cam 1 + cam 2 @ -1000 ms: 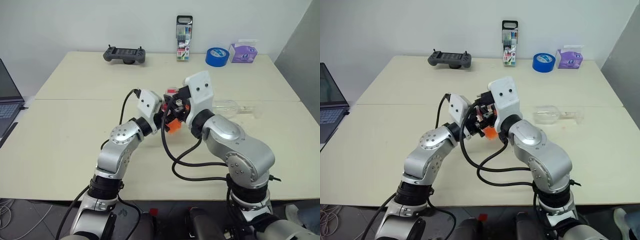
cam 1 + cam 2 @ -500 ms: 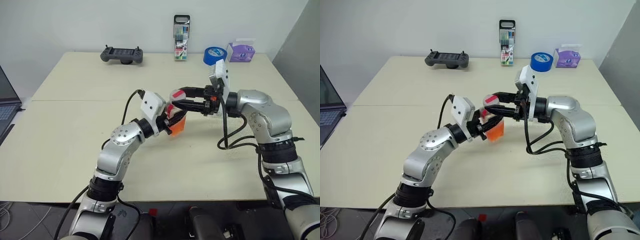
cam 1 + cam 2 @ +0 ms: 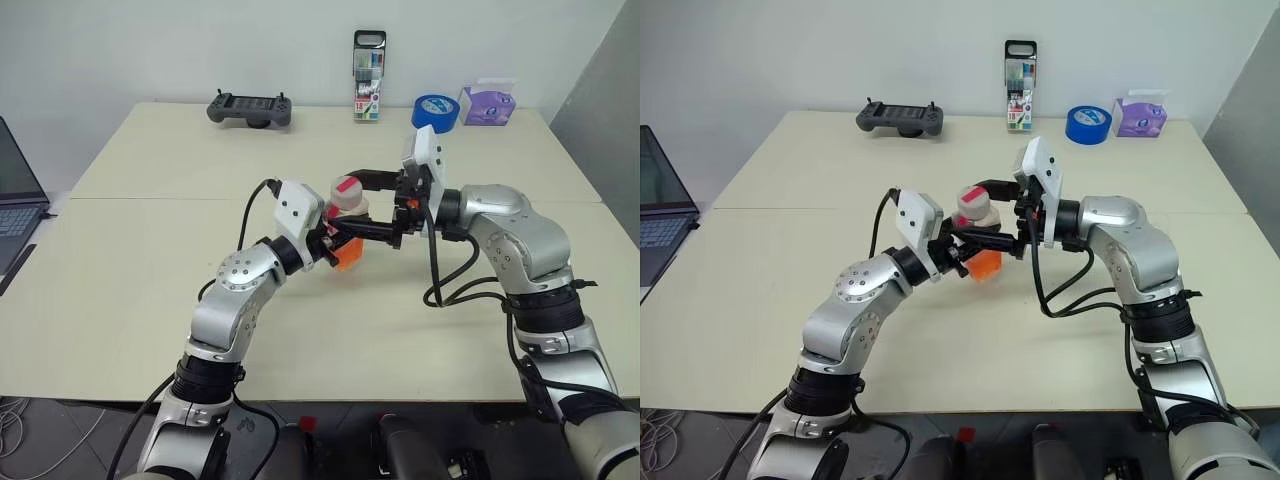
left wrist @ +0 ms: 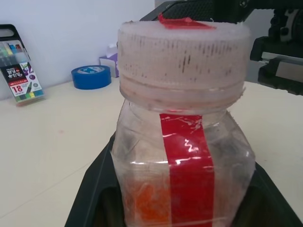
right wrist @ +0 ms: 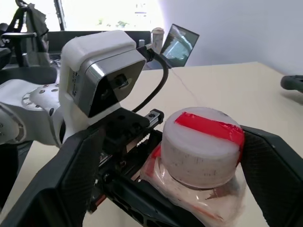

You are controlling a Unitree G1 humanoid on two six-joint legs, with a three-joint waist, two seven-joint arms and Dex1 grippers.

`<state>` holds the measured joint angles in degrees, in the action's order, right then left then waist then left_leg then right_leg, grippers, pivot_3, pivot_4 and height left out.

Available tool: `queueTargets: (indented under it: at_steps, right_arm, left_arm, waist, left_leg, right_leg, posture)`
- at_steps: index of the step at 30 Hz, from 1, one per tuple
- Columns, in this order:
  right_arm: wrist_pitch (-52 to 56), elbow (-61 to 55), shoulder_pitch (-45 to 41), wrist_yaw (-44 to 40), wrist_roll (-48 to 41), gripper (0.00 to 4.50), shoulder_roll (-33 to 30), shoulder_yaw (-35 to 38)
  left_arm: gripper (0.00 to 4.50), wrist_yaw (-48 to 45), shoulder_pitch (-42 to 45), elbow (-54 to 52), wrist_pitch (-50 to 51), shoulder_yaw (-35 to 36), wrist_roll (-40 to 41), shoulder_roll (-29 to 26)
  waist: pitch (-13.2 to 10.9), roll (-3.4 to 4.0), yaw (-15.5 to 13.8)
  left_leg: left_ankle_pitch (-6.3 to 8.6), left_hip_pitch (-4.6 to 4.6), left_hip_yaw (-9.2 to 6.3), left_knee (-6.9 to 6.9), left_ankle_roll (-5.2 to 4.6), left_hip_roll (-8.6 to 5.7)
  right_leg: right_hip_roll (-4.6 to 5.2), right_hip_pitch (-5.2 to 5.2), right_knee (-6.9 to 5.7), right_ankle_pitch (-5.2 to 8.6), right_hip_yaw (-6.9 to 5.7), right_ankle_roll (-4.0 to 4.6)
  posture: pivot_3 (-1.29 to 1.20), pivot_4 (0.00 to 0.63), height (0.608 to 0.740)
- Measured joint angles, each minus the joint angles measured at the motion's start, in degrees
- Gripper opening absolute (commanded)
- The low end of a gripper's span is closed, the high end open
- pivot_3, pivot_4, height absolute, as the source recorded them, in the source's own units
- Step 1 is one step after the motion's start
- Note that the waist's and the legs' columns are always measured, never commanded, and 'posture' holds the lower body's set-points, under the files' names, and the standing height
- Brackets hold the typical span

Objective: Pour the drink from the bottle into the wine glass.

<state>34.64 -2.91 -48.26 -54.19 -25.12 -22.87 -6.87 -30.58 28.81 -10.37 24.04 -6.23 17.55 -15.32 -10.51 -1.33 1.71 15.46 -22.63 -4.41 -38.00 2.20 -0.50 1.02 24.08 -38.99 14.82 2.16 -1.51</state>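
The left gripper (image 3: 335,243) is clamped on the bottle (image 3: 347,232), held upright above the table (image 3: 150,270). The right gripper (image 3: 362,205) reaches in from the right, fingers apart, straddling the cap (image 5: 202,142) (apparently without contact), bottle axis vertical between them.

- The two eye views look forward and down from the head over the tabletop (image 3: 130,260), both taking in both arms and the far wall.
- The left wrist view sits very near the bottle (image 4: 182,142).
- The right wrist view faces its cap (image 5: 201,144) closely, between its own fingers (image 5: 279,165).
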Motion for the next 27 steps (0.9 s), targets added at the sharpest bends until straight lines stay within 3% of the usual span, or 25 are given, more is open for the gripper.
queueTargets:
  at_steps: [8, 16, 21, 27]
  right_arm:
    - [10.3, -15.6, 7.6, 17.1, -0.4, 4.3, 3.5, 1.5]
    - [19.6, -24.5, 9.3, 38.8, 5.2, 4.3, 14.6, 0.8]
    - [21.6, -25.6, 9.2, 45.3, 8.6, 4.3, 17.0, -1.0]
    - [22.1, -25.3, 9.2, 47.6, 10.8, 4.3, 18.4, -4.6]
  left_arm:
    - [1.77, -0.4, 0.2, 2.1, -0.8, -0.1, -0.1, 0.2]
    - [1.77, -0.4, 0.2, 2.1, -1.1, -0.1, -0.1, 0.3]
    - [1.77, -0.3, 0.2, 2.3, -1.9, -0.1, -0.1, 0.4]
    - [1.77, -0.2, 0.2, 2.6, -2.0, -0.1, -0.1, 1.0]
  waist:
    - [0.0, 0.01, 0.0]
    - [0.0, 0.01, 0.0]
    - [0.0, 0.01, 0.1]
    - [0.0, 0.01, 0.1]
  left_leg:
    - [0.0, -0.08, -0.04, 0.01, 0.01, 0.0]
    - [-0.04, -0.05, -0.07, 0.0, 0.07, 0.0]
    - [-0.04, -0.05, -0.02, 0.01, 0.07, -0.02]
    - [-0.04, -0.05, -0.07, 0.02, 0.07, -0.01]
  right_leg:
    - [0.02, 0.06, -0.01, 0.0, 0.02, 0.0]
    - [0.0, 0.04, -0.04, -0.01, 0.01, 0.01]
    - [0.01, 0.04, -0.01, -0.01, 0.0, 0.01]
    - [0.0, 0.04, -0.02, -0.01, -0.01, 0.01]
  posture:
    - [0.0, 0.15, 0.74]
    - [0.0, 0.15, 0.74]
    - [0.0, 0.15, 0.74]
    - [0.0, 0.15, 0.74]
